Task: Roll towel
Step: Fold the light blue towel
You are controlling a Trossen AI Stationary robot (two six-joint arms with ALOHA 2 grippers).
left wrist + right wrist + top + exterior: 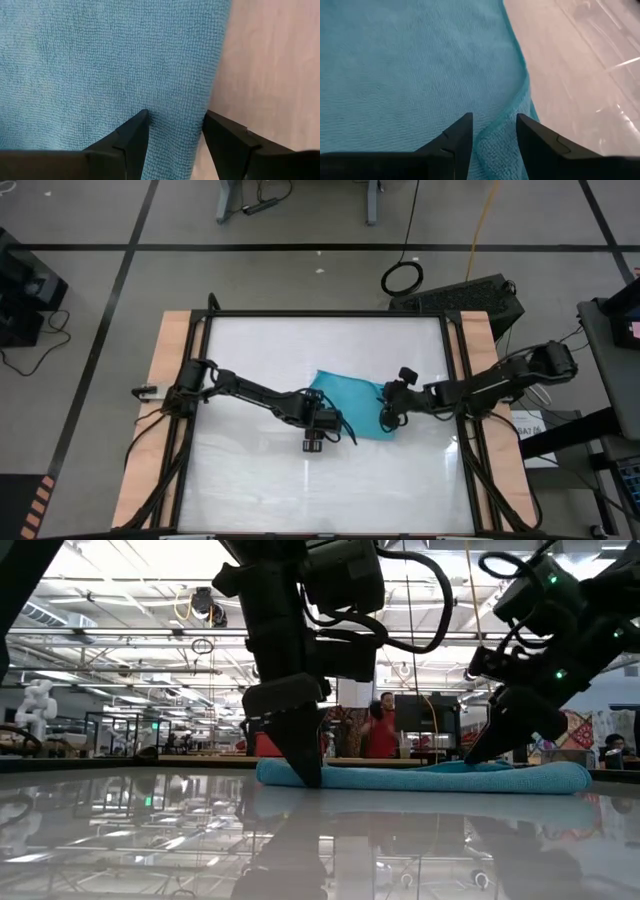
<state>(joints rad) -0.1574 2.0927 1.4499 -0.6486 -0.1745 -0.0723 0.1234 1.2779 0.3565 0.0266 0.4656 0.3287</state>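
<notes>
The teal-blue towel (352, 402) lies flat on the white table top (250, 480), near its middle. My left gripper (318, 426) points down at the towel's near left edge. It is open, with a strip of that edge between its fingers (175, 120). My right gripper (388, 416) points down at the towel's right edge and is part open, with a raised fold of it (494, 131) between its fingers. In the low view the left gripper (306, 776) stands at the towel's (430, 776) left end and the right gripper (478, 756) toward its right end. My left gripper comes from above, pointing down. One fingertip (140, 122) rests on the towel's top, the other (212, 122) stands at the towel's edge (202, 107). The cloth between them lies flat on the table. My right gripper holds itself part open around a raised fold of the towel's right edge (495, 137) between its two fingers, from above and slanting. The rest of the towel lies flat on the table. Whether it has one layer or several, I cannot tell.
The table has wooden side strips (170, 380) and a dark frame (330, 314). Bare table top lies left of, right of and in front of the towel. A person in red (380, 730) stands far behind the table.
</notes>
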